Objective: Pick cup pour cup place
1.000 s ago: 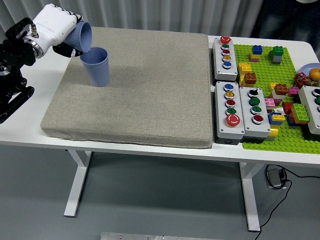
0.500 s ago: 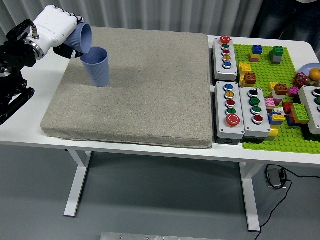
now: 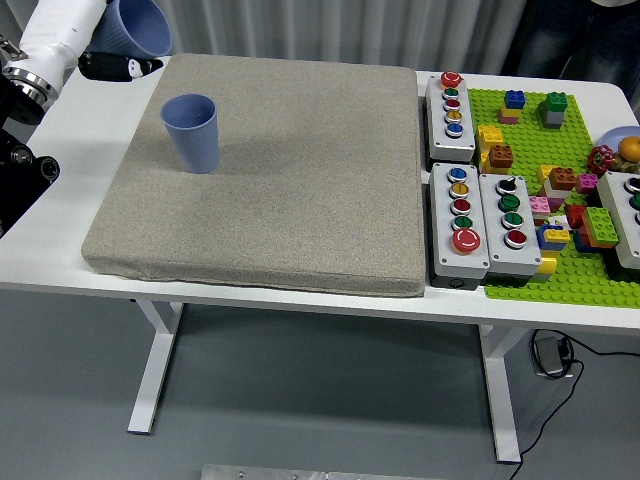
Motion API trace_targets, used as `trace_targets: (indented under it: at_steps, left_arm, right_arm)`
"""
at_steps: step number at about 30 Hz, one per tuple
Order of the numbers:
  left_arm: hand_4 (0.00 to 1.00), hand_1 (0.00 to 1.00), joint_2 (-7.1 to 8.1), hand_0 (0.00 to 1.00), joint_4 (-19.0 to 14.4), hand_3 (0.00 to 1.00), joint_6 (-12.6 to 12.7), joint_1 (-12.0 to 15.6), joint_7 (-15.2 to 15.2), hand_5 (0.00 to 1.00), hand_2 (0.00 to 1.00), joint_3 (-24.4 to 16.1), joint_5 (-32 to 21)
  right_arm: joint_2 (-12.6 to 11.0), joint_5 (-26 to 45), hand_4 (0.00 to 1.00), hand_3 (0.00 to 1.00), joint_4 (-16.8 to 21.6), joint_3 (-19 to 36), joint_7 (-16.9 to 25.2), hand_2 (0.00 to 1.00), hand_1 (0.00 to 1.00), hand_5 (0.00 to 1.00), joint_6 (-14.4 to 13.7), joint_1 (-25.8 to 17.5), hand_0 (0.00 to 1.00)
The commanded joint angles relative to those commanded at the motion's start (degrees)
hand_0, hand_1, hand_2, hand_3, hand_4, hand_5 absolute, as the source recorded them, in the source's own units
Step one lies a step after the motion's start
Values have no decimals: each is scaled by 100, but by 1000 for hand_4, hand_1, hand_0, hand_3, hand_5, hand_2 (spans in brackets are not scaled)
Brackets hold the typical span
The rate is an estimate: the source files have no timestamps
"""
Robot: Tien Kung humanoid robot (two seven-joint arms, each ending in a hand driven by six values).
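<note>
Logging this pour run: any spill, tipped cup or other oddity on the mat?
Nothing stands out. The standing cup is upright on the grey mat, with no spill visible around it. The left hand holds the other cup tilted at the top-left corner.

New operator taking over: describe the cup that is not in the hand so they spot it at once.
On the grey mat covering the table's left, look at its far left corner. The standing blue cup sits upright there, alone, unlike the held cup in the left hand.
</note>
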Motion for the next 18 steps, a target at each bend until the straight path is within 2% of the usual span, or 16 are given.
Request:
trace_targets:
  at_steps: [5, 7, 9, 11, 13, 15, 18]
  left_arm:
    - [775, 516, -90, 459, -333, 613, 30, 263, -135, 250, 584, -427, -1164]
    - [775, 516, -205, 459, -504, 613, 101, 466, -100, 250, 584, -648, -1454]
    - [775, 516, -248, 459, -562, 613, 126, 556, -86, 250, 584, -741, -1531]
    - [777, 514, -445, 460, -742, 614, 224, 843, -50, 255, 583, -1020, -1568]
    - [777, 514, -495, 460, -784, 614, 251, 930, -39, 255, 583, -1099, -1550]
    - [777, 514, -670, 460, -964, 614, 486, 1228, -104, 255, 583, -1275, -1497]
    - [778, 507, -793, 458, -1073, 615, 764, 1540, -238, 259, 581, -1351, -1444]
  right_arm:
    - [5, -3, 2, 583, -1, -2, 1, 582, 639, 167, 5, -3, 687]
    - [8, 9, 2, 583, -1, -14, 2, 582, 639, 167, 2, -17, 687]
    - [9, 11, 2, 583, -1, -17, 2, 582, 639, 167, 2, -22, 687]
    - [18, 2, 2, 582, -1, -7, 5, 582, 639, 166, 0, -40, 686]
    - [21, -1, 2, 582, -1, -4, 6, 582, 639, 166, 0, -45, 686]
    - [28, 26, 2, 582, 0, -20, 4, 582, 639, 166, -6, -61, 686]
    - [35, 23, 2, 582, -1, -26, 6, 582, 639, 167, -10, -77, 686]
